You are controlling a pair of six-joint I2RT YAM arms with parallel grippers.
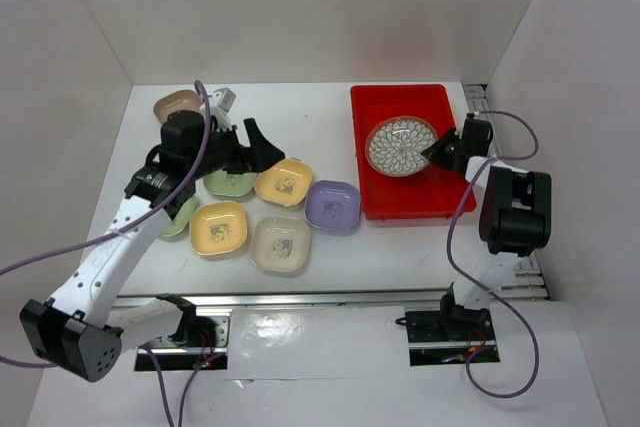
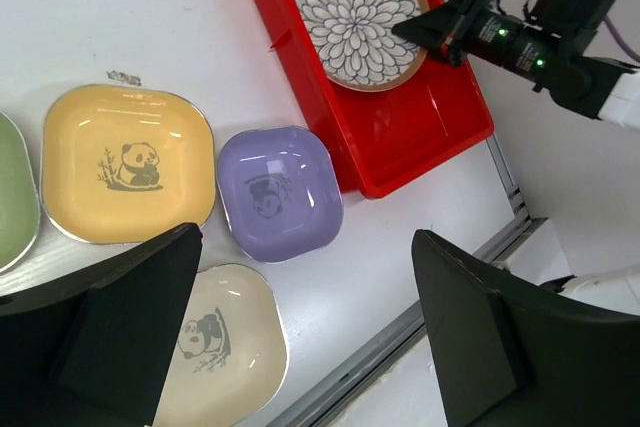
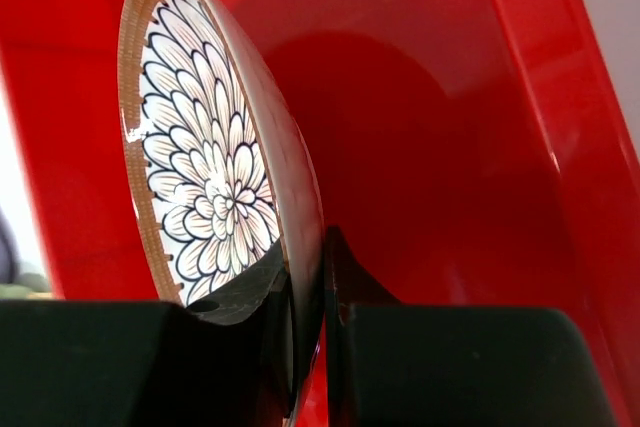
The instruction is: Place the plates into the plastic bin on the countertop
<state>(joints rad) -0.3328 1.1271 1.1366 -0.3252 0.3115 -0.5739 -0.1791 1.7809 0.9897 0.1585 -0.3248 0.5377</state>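
Over the bright red, low-walled rectangular plastic bin (image 1: 420,199), at the right of the white countertop (image 1: 300,117): the right gripper (image 1: 440,152) pinches the round brown plate with a white petal lattice (image 1: 400,145) by its right rim, jaws nearly closed, one finger above the lip and one below. The plate lies face-up within the bin's walls; whether it rests on the floor cannot be told.

The left gripper (image 1: 265,147) hangs wide apart and empty above the remaining rounded-square dishes, which lie clustered left of the bin:
- lavender plate (image 1: 332,204), just beside the bin's near-left wall
- two yellow plates (image 1: 284,182)
- cream plate (image 1: 281,244)
- green plates (image 1: 228,184), partly hidden beneath the left arm
- pinkish-brown plate (image 1: 178,104), at the far left, apart from the rest

Hazards, as judged:
- The hold is a narrow pinch on a thin rim, so the glossy plate could pivot or slip.
- If released above the floor, the plate may clatter or chip.
- A finger under the lip could drag the plate along as it withdraws.
- The dishes crowd together with low rims, so a descending finger may nudge a neighbour or skid off.

Materials: the plates look hard and glazed and show bright reflections, and the pastel ones carry a dark panda print. The bin is smooth, shiny plastic, probably light enough to shift if struck.
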